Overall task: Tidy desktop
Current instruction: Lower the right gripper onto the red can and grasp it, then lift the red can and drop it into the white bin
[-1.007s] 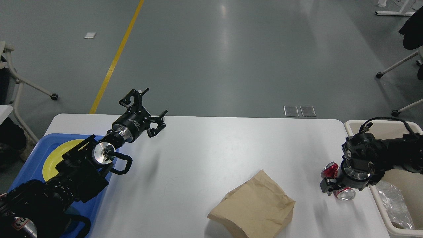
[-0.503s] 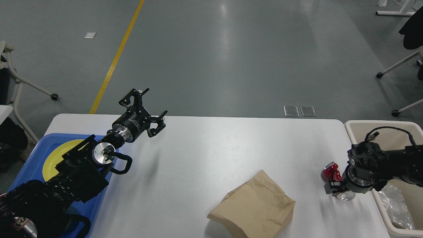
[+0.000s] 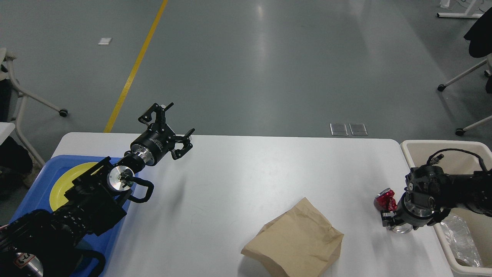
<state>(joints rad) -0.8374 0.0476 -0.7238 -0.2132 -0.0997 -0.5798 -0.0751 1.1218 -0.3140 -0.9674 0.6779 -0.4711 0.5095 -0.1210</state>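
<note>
Our right gripper [image 3: 389,219] is clamped on a crushed red can [image 3: 385,201] at the desktop's [image 3: 250,173] right edge, just beside the bin [image 3: 459,265]. We judge we are binning the can; next it needs carrying right over the rim and letting go. Our left gripper [image 3: 169,123] hangs spread and empty at the far left. A paper bag [image 3: 296,242] lies near.

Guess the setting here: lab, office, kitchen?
Probably a robotics lab or test hall: bare grey floor with a yellow line, wheeled chair bases at the edges, and a white desktop staged with a blue tray and a beige bin.
</note>
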